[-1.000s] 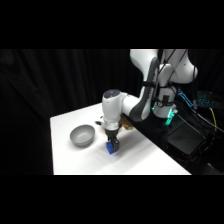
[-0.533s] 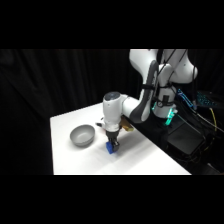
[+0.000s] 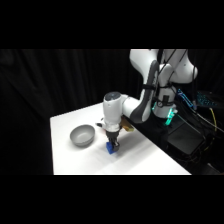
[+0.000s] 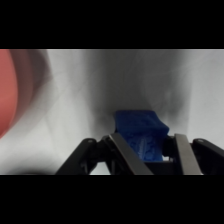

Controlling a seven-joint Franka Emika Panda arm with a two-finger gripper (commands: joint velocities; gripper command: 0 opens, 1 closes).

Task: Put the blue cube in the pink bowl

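The gripper (image 4: 146,150) is pinching the blue cube (image 4: 141,131) mid-table; next, lifting and carrying to the pink bowl (image 4: 15,90).

a robotics lab, set up for recording tabletop trials

a white franka arm (image 3: 150,85) is mounted beside a plain white table (image 3: 145,160) and reaches over it, with black curtains (image 3: 60,85) hung all around as a backdrop that shuts out the rest of the room. beside the arm's base sit dark electronics (image 3: 182,142) with a green indicator light (image 3: 170,117) and loose cables (image 3: 207,107) trailing off to the right. the tabletop carries only small test props, a grey bowl (image 3: 82,135) among them, laid out like a manipulation experiment, not a home or kitchen.
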